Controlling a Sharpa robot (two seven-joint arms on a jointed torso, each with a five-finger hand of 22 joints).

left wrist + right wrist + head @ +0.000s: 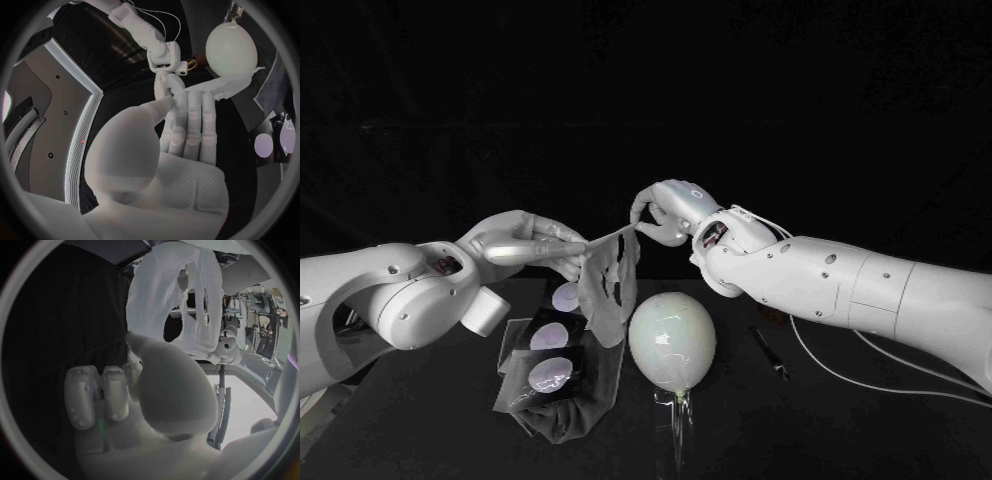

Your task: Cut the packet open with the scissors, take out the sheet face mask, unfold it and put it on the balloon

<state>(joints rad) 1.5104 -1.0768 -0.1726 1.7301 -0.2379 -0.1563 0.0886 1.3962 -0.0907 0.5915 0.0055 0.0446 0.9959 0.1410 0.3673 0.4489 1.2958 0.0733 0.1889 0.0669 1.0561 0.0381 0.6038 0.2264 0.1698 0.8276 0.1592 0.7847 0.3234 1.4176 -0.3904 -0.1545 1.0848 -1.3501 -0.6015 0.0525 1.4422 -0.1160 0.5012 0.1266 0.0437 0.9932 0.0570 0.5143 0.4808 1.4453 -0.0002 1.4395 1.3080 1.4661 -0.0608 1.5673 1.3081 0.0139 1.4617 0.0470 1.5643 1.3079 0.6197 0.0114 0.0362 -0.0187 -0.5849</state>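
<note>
The mask [610,285] hangs above the worktop [848,430] between the two hands. The left hand [524,245] pinches its upper edge on the left, and the right hand [672,208] pinches it on the right, slightly higher. The balloon [672,340] stands on the worktop just right of the mask's lower part; whether they touch cannot be told. A strip [548,345] lies left of the balloon, partly behind the mask, with a cloth [567,418] at its near end. The scissors [773,353] lie right of the balloon, under the right arm.
</note>
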